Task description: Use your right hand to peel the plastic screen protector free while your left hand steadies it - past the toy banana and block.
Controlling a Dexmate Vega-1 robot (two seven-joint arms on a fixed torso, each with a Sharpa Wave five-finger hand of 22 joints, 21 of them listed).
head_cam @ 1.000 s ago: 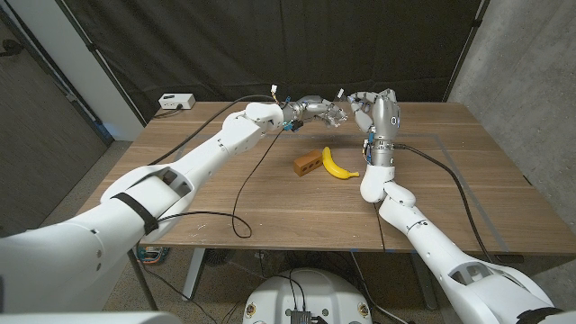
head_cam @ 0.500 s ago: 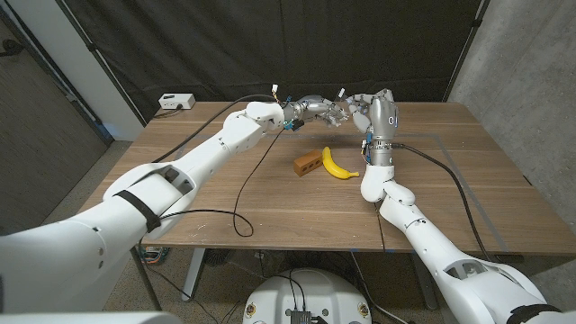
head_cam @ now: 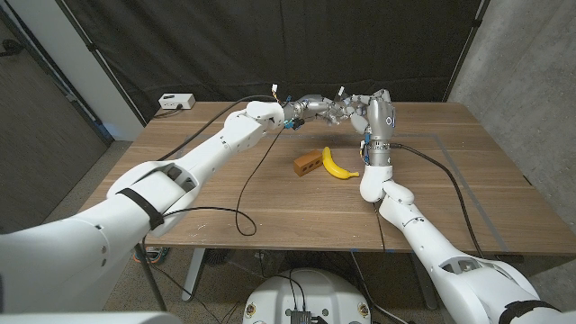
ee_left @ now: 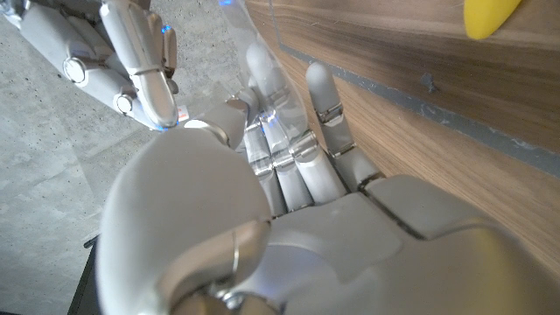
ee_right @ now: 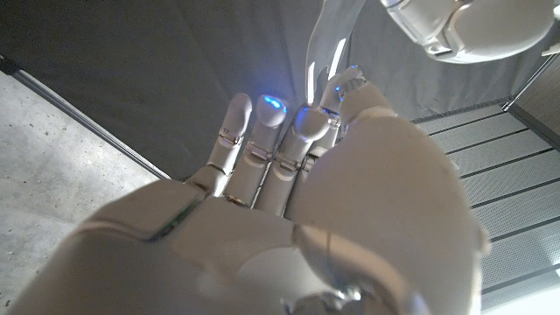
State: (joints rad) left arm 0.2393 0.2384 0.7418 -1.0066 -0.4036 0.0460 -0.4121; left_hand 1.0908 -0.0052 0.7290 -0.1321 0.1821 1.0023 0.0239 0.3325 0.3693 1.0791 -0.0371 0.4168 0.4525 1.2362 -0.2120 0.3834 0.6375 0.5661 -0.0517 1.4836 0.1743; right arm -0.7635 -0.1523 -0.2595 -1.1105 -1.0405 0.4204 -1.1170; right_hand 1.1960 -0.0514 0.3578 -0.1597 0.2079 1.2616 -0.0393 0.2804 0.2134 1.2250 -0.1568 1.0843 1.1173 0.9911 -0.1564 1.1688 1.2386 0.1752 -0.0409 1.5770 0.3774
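Hands — left hand (head_cam: pixel 317 108), right hand (head_cam: pixel 367 109) — meet on screen protector (ee_left: pixel 262 52).

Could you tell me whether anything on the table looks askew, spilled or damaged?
Nothing stands out. The toy banana and the block lie side by side mid-table, intact. Both hands meet above the far edge around the clear protector.
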